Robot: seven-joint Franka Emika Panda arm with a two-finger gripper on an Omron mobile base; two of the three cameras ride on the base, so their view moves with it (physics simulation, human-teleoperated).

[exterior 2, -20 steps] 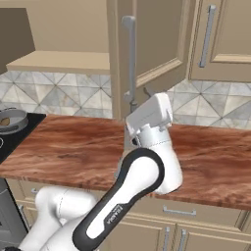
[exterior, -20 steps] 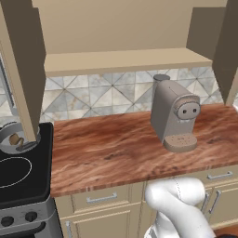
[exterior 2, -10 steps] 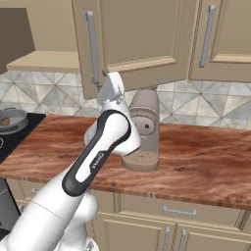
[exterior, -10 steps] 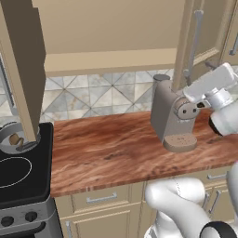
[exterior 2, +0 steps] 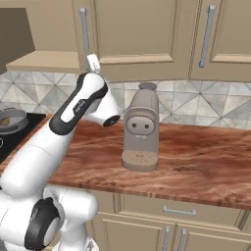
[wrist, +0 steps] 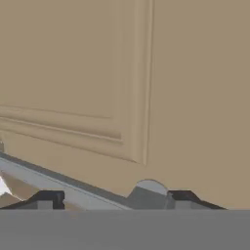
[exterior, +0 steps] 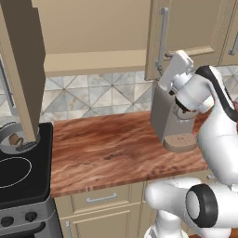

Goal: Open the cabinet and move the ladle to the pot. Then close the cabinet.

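The cabinet's right door (exterior: 186,32) looks shut or nearly so, while its left door (exterior: 23,69) stands open, edge-on. My gripper (exterior: 173,58) is raised at the lower end of the right door's silver bar handle (exterior: 161,37), also seen as gripper (exterior 2: 93,62) by handle (exterior 2: 84,34). In the hand view the door panel (wrist: 97,73) is very close and the handle (wrist: 73,183) runs slantwise just above my wide-apart fingertips (wrist: 46,197), which hold nothing. The grey pot (exterior: 5,132) sits on the stove at far left with the brown ladle (exterior: 16,139) in it.
A tall grey coffee machine (exterior: 169,118) stands on the wood counter (exterior: 107,153) right under my hand. The black stove (exterior: 18,181) is at left. A neighbouring wall cabinet (exterior 2: 220,39) hangs to the right. Drawers (exterior: 100,199) sit below the counter.
The right cabinet door has swung from wide open to closed or nearly closed, and my arm has swept leftward with it, ending at the handle above the coffee machine.
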